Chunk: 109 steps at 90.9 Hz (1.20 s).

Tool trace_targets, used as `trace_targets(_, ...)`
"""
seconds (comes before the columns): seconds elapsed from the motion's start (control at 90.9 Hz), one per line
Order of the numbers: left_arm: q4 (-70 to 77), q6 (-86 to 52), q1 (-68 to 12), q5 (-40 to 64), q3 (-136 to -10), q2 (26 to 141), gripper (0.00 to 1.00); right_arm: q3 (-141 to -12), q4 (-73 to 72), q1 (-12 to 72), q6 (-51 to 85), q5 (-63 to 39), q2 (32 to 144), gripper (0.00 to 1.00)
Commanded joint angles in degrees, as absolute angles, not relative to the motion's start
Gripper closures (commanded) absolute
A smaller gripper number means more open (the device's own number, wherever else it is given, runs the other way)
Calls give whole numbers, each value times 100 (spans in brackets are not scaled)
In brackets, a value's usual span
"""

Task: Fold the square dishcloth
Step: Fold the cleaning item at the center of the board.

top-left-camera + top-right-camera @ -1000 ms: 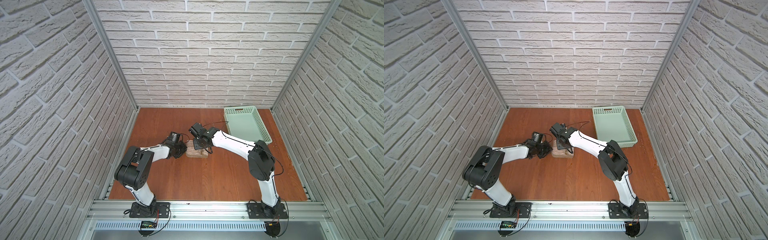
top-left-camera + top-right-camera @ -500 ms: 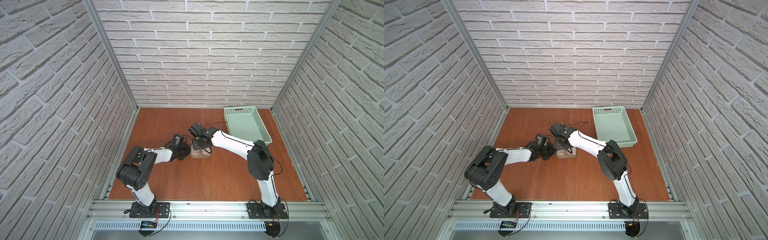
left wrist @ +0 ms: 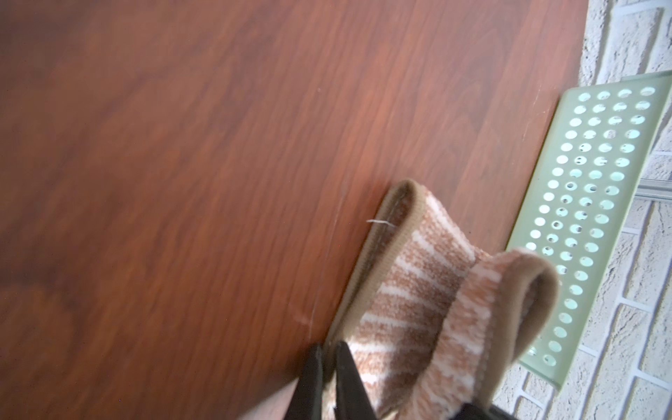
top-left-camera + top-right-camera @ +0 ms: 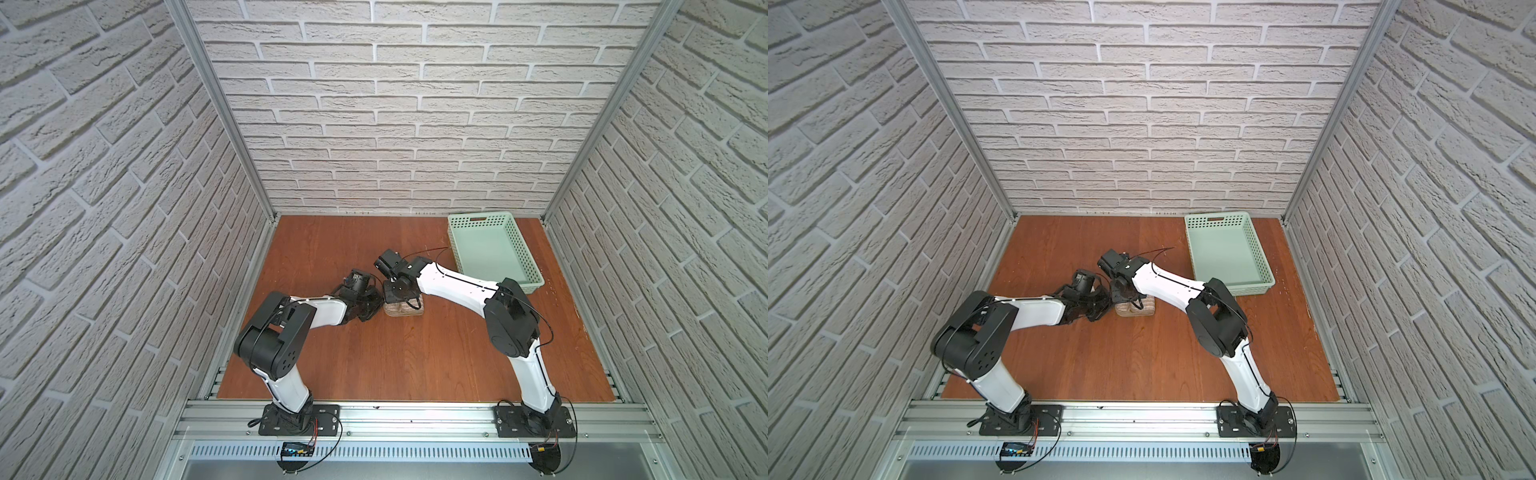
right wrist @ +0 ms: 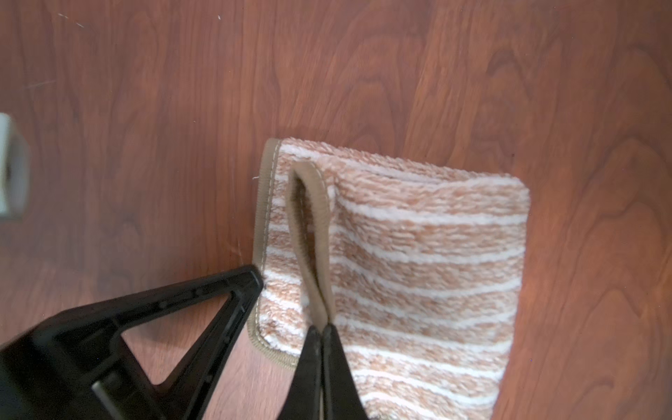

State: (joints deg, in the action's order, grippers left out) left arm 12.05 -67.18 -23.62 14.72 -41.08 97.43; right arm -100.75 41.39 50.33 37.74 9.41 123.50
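Mid-frame on the desk (image 4: pixel 374 353), the right claw (image 5: pixel 322 329) pinches the hem of the folded dishcloth (image 5: pixel 418 254); the left claw (image 3: pixel 329 347) nips its edge.

A reddish-brown wood-grain tabletop (image 4: pixel 415 357) carries a pale green perforated basket (image 4: pixel 524 246) in its far right corner. The square dishcloth (image 4: pixel 405 309), tan with cream stripes and folded over, lies on the bare wood left of the basket and nearer the front, not touching it

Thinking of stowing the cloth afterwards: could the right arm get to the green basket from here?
Probably yes: the green basket sits close beside its forearm, with bare table between. But the right gripper is shut on the square dishcloth's hem.
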Motion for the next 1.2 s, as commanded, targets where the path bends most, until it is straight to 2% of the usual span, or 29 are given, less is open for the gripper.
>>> trace_targets(0.0,1114,-6729,-2412,1498,-4004,9956,88,-10240,3974,5061,3873,881,12501,97)
trace_targets(0.561,1107,-6762,-2474,1495,-3965,9940,89,-10541,3938,5009,4072,1007,12815,96)
trace_targets(0.968,1090,-6766,-2504,1480,-3998,9968,89,-10331,3433,5005,3995,472,12604,76)
trace_targets(1.188,1086,-6759,-2503,1494,-4025,9971,89,-9933,3103,5010,3913,401,12114,74)
